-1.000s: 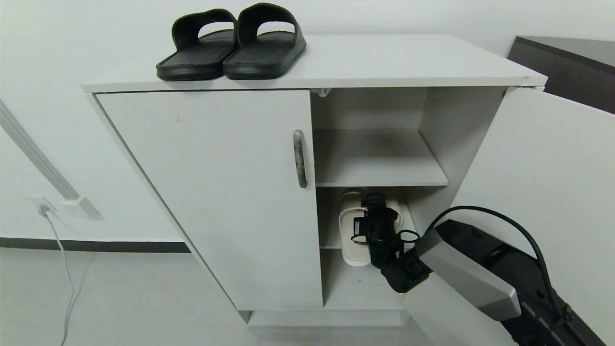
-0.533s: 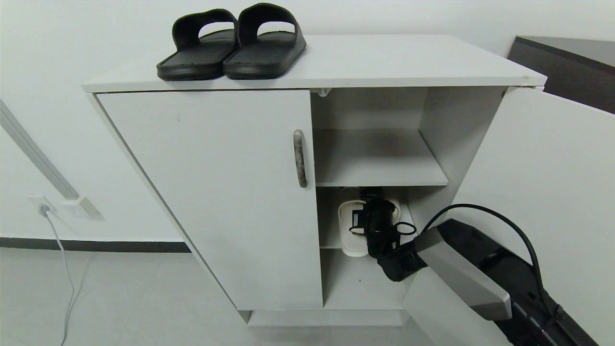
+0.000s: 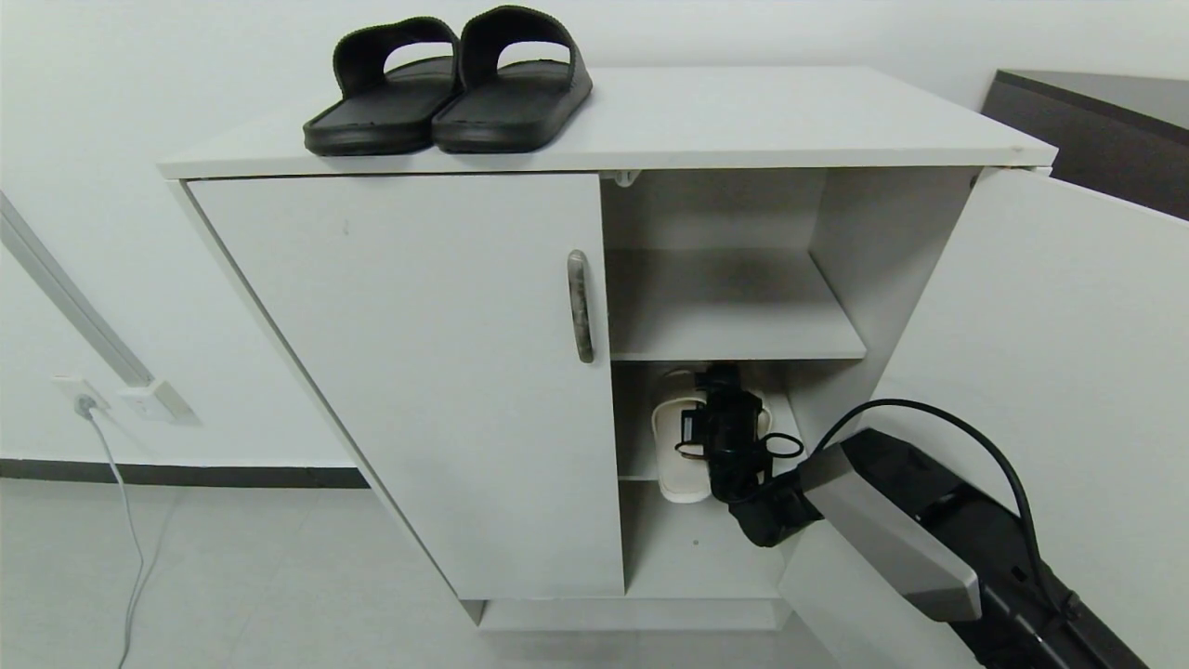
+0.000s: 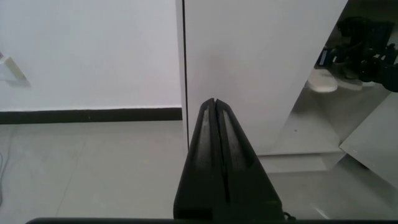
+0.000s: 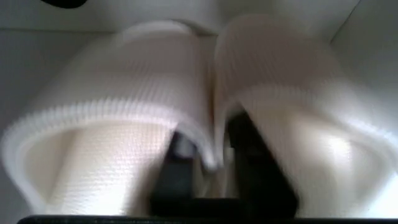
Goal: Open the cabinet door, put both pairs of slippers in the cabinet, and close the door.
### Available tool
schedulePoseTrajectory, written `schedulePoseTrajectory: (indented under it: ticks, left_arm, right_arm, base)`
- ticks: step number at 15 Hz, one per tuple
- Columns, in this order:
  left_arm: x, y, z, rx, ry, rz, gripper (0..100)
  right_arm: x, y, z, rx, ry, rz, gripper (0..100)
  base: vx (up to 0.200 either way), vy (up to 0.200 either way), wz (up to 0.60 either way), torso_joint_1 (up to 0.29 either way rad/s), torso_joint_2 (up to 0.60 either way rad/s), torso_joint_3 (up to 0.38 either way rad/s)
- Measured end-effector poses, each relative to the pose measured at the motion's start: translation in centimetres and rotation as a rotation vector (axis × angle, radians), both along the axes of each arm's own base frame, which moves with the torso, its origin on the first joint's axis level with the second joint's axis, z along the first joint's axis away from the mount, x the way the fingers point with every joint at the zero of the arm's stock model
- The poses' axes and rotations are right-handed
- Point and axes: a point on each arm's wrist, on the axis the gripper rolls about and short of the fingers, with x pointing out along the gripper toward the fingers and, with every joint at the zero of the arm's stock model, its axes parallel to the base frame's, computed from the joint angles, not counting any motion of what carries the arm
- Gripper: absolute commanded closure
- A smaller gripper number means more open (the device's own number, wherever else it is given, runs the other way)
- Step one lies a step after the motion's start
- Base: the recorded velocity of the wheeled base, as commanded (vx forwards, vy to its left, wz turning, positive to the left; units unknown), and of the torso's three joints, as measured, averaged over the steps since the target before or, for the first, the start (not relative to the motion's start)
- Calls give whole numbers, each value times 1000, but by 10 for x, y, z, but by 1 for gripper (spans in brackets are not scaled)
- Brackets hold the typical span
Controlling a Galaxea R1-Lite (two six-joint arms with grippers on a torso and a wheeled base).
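Black slippers (image 3: 450,88) atop cabinet (image 3: 743,121), left door (image 3: 418,372) shut

Cabinet (image 3: 743,121): white, low and two-doored, standing on the floor against a white wall.
Left door (image 3: 409,372): closed, with a grey vertical handle (image 3: 580,307) at its inner edge.
Right door (image 3: 1050,353): swung wide open, baring the upper shelf (image 3: 734,316) and the shelves below.
Black slippers (image 3: 450,88): a pair of slides side by side and touching, upright on the cabinet top near its left front corner.
White slippers (image 3: 683,446): a cream pair pressed together in the compartment under the upper shelf, heels past the shelf's front edge. The right gripper (image 5: 208,165) is opening its jaws to let go of their adjoining straps. They rest on the shelf.
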Motion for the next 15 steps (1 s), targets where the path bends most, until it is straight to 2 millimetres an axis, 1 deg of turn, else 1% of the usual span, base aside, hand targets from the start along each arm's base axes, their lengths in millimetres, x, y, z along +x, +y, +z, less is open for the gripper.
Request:
schedulePoseTrajectory:
  ticks: [2, 4, 6, 8, 10, 11, 15]
  left_arm:
    - [0, 0, 0, -1, 0, 0, 100]
    - [0, 0, 0, -1, 0, 0, 100]
    - [0, 0, 0, 0, 0, 0, 100]
    - [0, 0, 0, 1, 0, -1, 100]
    - [0, 0, 0, 1, 0, 0, 100]
    - [0, 0, 0, 1, 0, -1, 100]
    - [0, 0, 0, 2, 0, -1, 100]
  right_arm:
    - [-5, -1, -6, -14, 22, -1, 0]
    - [-12, -1, -6, -17, 28, 3, 0]
    - [-28, -4, -8, -28, 47, 14, 0]
    - [-51, -6, -5, -34, 55, 30, 0]
    - [-80, -10, 2, -38, 55, 32, 0]
    - [-96, -13, 5, -44, 61, 37, 0]
    - [-160, -27, 26, -47, 59, 86, 0]
  base:
    - [0, 0, 0, 0, 0, 0]
    - [0, 0, 0, 0, 0, 0]
    - [0, 0, 0, 0, 0, 0]
    - [0, 0, 0, 0, 0, 0]
    - [0, 0, 0, 0, 0, 0]
    - [0, 0, 0, 0, 0, 0]
    - [0, 0, 0, 0, 0, 0]
